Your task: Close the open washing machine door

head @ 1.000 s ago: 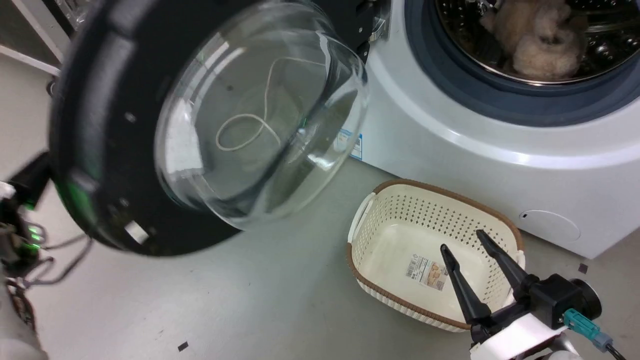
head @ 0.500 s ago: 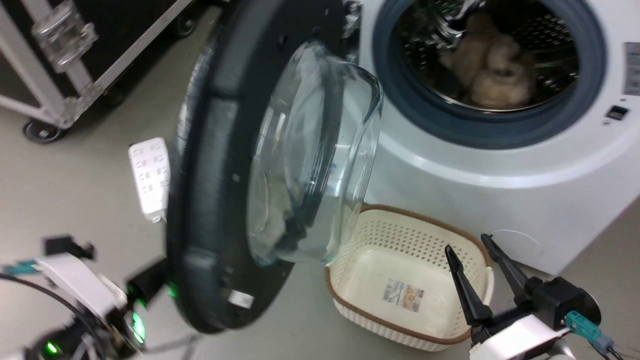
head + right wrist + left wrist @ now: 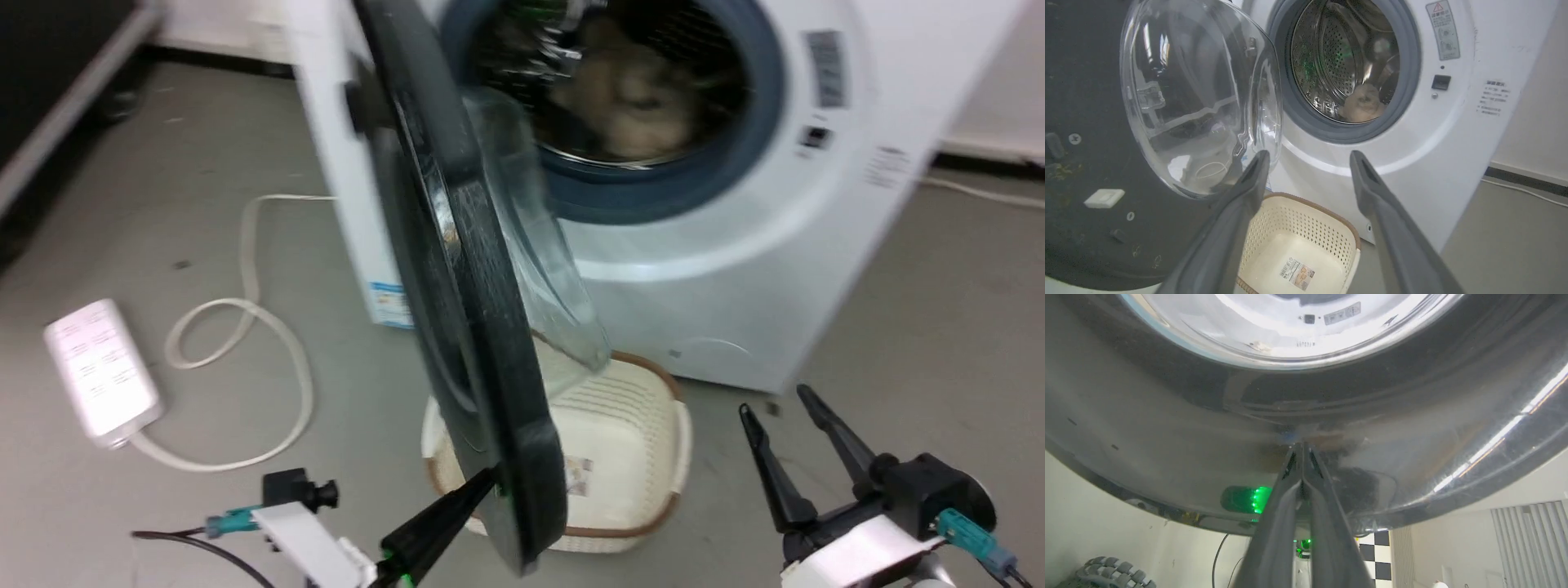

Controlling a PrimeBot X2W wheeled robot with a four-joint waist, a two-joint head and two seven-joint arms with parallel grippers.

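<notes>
washing machine door (image 3: 490,327) edge-on, half-hiding basket (image 3: 645,408) | left gripper (image 3: 1302,446) closed, tips against it | right gripper (image 3: 774,400) open

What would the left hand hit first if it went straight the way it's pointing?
The washing machine door: the left hand, fingers shut, looks right against its glossy black face, though contact is uncertain.

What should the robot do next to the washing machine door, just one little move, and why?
Probably push with the left gripper, swinging the door a little toward the washing machine. Its shut fingertips touch the door's outer face near the bottom rim, the door stands only about half closed, and the drum opening is uncovered. The right gripper hangs open, off to the side.
</notes>
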